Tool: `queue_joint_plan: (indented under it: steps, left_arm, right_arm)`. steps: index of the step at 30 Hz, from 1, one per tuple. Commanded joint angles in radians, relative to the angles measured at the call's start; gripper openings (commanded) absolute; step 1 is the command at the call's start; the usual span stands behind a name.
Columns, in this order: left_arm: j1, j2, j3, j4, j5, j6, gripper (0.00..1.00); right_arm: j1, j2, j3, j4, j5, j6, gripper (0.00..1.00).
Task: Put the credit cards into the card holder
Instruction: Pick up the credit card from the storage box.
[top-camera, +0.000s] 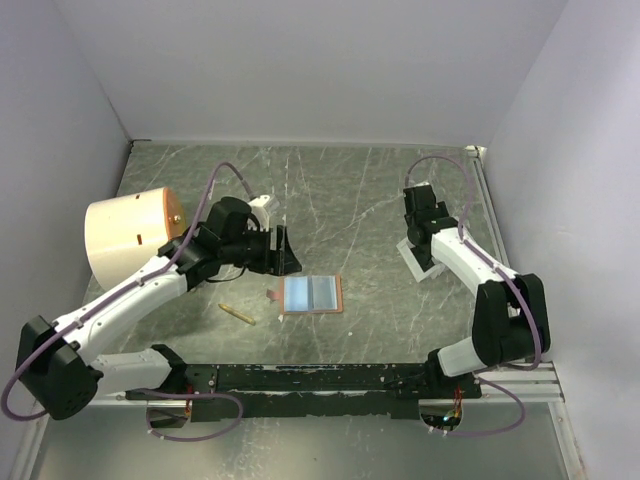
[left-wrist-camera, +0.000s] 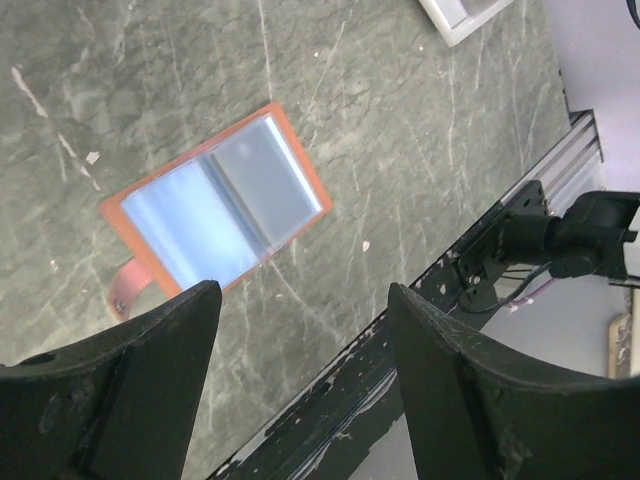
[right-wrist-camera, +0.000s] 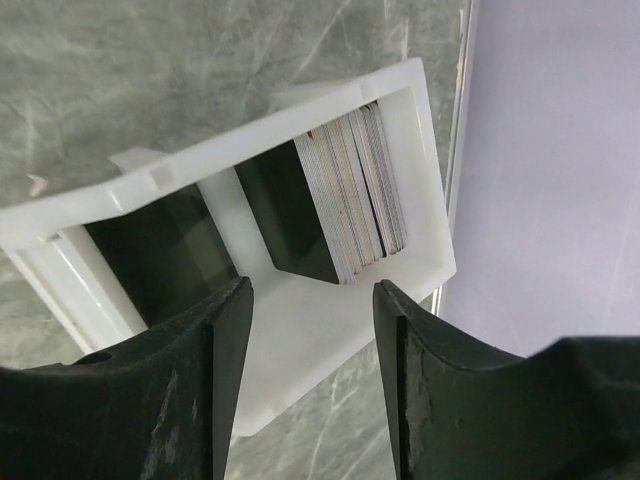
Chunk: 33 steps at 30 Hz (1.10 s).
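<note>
The card holder lies open and flat on the table, tan-brown with a small snap tab. A pale blue plastic sleeve and a greyish one lie on its two halves. My left gripper hovers just up and left of it, open and empty. Credit cards stand on edge as a stack in a white tray. My right gripper hangs over that tray, open, its fingers apart from the stack.
A big cream cylinder stands at the left of the table. A small tan stick lies left of the card holder. Black blocks sit inside the tray. The metal rail runs along the near edge.
</note>
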Motion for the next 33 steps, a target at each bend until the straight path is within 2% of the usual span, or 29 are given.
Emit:
queue_joint_plan:
  steps: [1, 3, 7, 11, 18, 33]
  left_arm:
    - [-0.005, -0.050, 0.007, -0.113, -0.051, 0.079, 0.79]
    - [-0.004, -0.064, -0.017, -0.107, -0.053, 0.085, 0.79]
    - [-0.004, -0.073, -0.047, -0.083, -0.053, 0.095, 0.79]
    - [-0.003, -0.071, -0.036, -0.098, -0.062, 0.107, 0.78]
    - [-0.004, -0.085, -0.038, -0.109, -0.099, 0.114, 0.78]
    - [0.005, -0.088, -0.035, -0.104, -0.099, 0.114, 0.78]
  right_arm:
    - [-0.018, 0.023, -0.038, 0.089, 0.029, -0.106, 0.54]
    - [-0.020, 0.047, -0.046, 0.108, 0.052, -0.110, 0.58]
    - [-0.031, 0.085, -0.068, 0.172, 0.101, -0.158, 0.59]
    - [-0.057, 0.113, -0.069, 0.223, 0.098, -0.181, 0.55]
    - [-0.069, 0.188, -0.052, 0.259, 0.096, -0.215, 0.54]
    - [-0.079, 0.203, -0.064, 0.300, 0.138, -0.229, 0.45]
